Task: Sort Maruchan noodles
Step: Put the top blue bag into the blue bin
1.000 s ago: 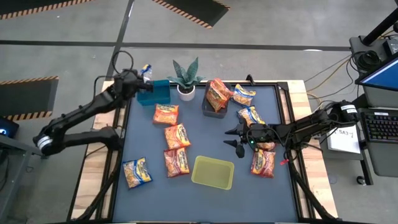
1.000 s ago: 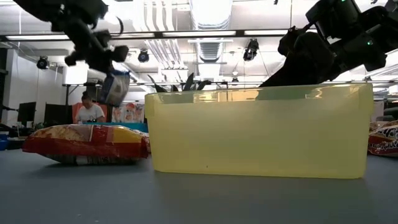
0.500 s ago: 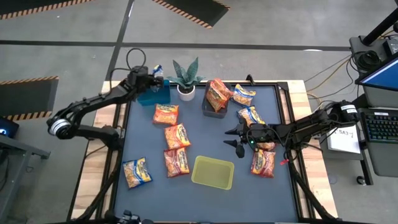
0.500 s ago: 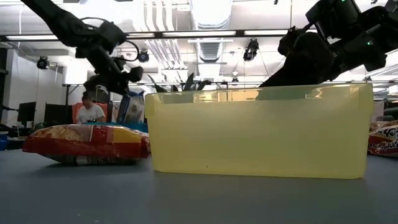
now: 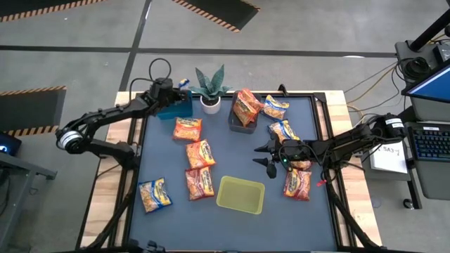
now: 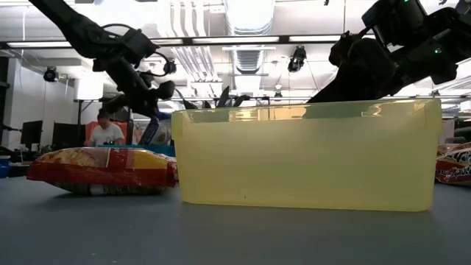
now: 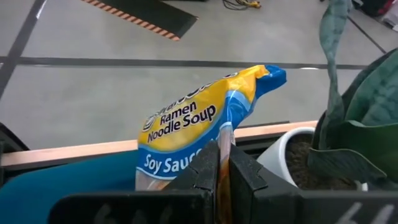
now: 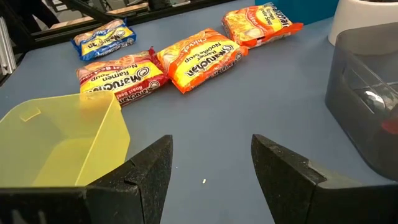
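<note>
While my left gripper [image 7: 224, 163] pinches the yellow-and-blue ramen packet [image 7: 198, 134] by its upper edge, the packet hangs down below my fingers, over the blue bin [image 5: 174, 105] just below me. It looks light, crinkly and slippery, with brittle noodles inside, so gripping the flat seam seems wisest. My right gripper [image 8: 208, 171] waits spread, low over the bench [image 5: 225, 158].

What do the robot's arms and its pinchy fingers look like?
Both arms are dark, nearly black, built from long thin segments with chunky round joints. The left arm has a silvery ring at its elbow and a thin black cable looping above its wrist. Each arm ends in two flat, dark, blocky fingers; the right gripper shows them best, broad with angled tips. The left gripper has the same plain black pads.
</note>
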You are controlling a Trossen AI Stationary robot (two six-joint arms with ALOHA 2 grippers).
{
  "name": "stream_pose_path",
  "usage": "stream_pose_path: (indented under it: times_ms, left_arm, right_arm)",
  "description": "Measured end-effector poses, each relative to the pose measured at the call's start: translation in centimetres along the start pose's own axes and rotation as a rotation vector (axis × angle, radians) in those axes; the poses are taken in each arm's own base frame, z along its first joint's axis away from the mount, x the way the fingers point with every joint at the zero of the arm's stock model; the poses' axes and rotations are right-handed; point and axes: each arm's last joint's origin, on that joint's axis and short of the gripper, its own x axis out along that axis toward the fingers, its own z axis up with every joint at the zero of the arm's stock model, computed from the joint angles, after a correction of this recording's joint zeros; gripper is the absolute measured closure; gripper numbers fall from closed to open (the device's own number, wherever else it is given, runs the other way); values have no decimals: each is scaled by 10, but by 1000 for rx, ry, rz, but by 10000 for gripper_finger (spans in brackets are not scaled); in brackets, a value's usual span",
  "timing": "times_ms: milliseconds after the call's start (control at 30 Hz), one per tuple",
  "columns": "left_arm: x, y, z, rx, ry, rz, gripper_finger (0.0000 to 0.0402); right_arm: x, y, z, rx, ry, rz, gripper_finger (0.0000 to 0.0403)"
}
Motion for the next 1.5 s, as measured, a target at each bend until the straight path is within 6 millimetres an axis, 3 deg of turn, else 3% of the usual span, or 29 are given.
stream_pose_path:
  times_ms: [733,1500]
  left_arm:
    - [-8,-16,-5,-66,40,-129,402]
    - [-8,-10,-12,-21,90,-38,402]
  right_arm:
    - [0,0,0,3,1,-1,197]
    - [0,0,0,21,3,0,197]
